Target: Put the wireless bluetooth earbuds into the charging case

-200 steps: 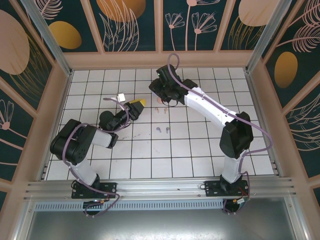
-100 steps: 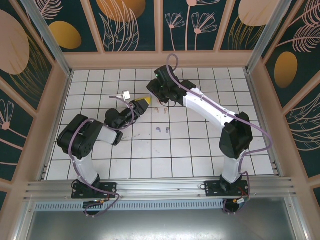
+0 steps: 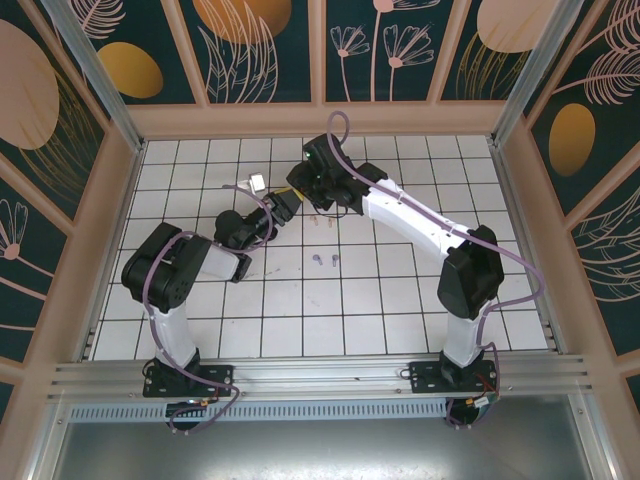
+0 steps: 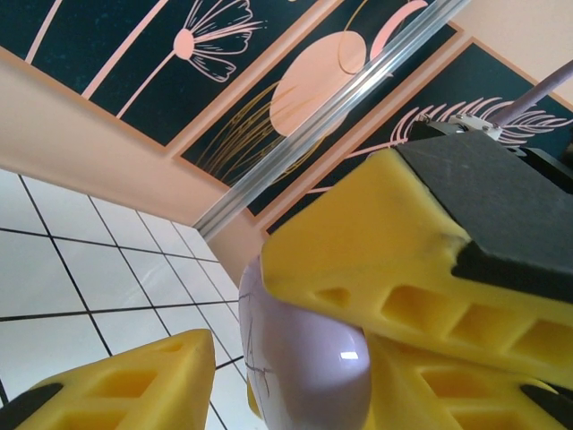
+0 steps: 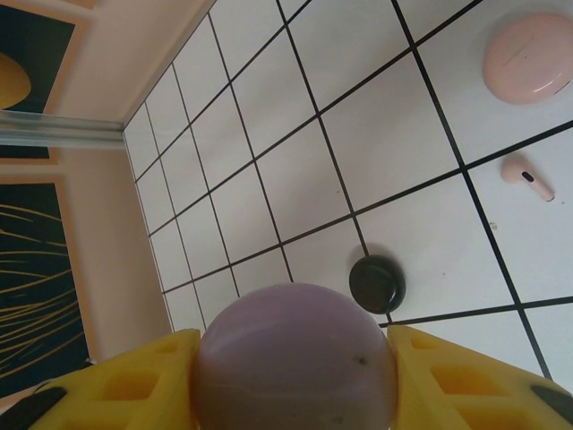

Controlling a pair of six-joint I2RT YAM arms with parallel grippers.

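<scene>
lilac case (image 5: 295, 351) clamped between yellow fingers of right gripper (image 5: 294, 360), held above white tiled floor (image 5: 269, 134) at far centre. left gripper (image 4: 295, 385) placed at same case from left, jaws apart either side, gap seen at one finger. lilac earbuds (image 3: 325, 261) laid on tiles nearer, well apart from both grippers. pink earbud (image 5: 525, 175) seen near pink case (image 5: 535, 58), not touching; black case (image 5: 377, 283) set on tiles
</scene>
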